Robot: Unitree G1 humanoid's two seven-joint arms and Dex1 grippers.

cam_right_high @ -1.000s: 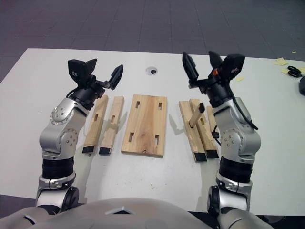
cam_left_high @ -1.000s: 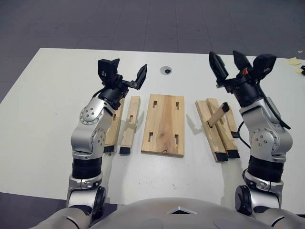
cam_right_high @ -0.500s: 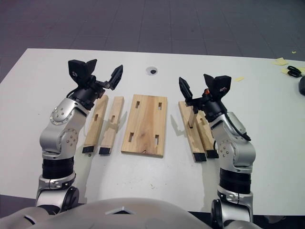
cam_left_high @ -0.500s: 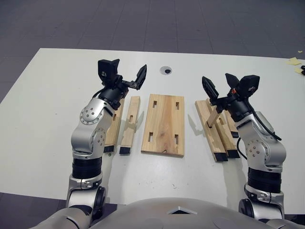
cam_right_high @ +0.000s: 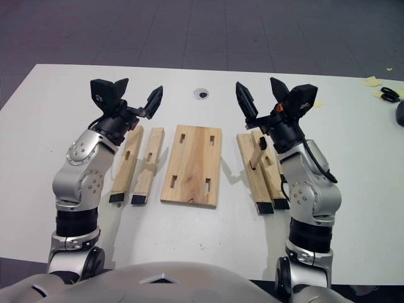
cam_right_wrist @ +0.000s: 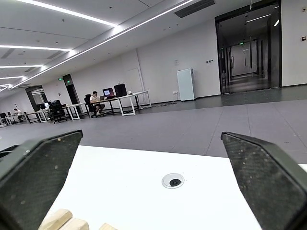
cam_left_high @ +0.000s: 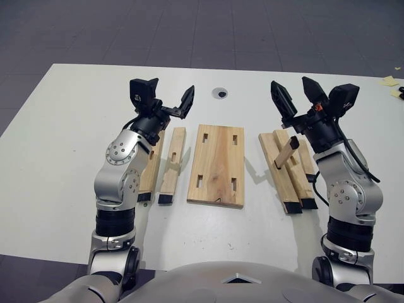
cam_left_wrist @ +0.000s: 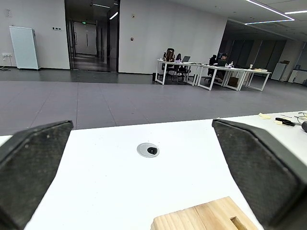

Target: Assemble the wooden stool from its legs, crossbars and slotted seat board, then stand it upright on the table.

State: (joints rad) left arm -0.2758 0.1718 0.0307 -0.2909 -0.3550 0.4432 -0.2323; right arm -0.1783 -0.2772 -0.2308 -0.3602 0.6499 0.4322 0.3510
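The pads [cam_left_wrist: 36,167] of the left gripper [cam_left_high: 166,95] stand wide apart with nothing between them. The same holds for the right gripper [cam_left_high: 297,95], whose fingers are spread wide and bare. Both grippers hover above the table [cam_left_high: 76,126], each over the far end of its own pile of parts, and neither touches any wood.

Below the left gripper lie the left legs [cam_left_high: 172,165], two flat pieces side by side running near to far. Whether a small piece joins them is too fine to tell. In the middle the seat board [cam_left_high: 216,165] lies flat, its four slots open and unfilled. To its right the right legs [cam_left_high: 291,180] lie close together, and a short crossbar [cam_left_high: 285,151] leans up at a tilt from them, just beneath the right gripper. A round grommet [cam_left_high: 220,93] sits in the table beyond the board.

By this layout the assembly has barely begun. No leg stands in a slot, only one crossbar is set in a right leg, and the rest of the joining, fitting into the board and standing up remain to be done.
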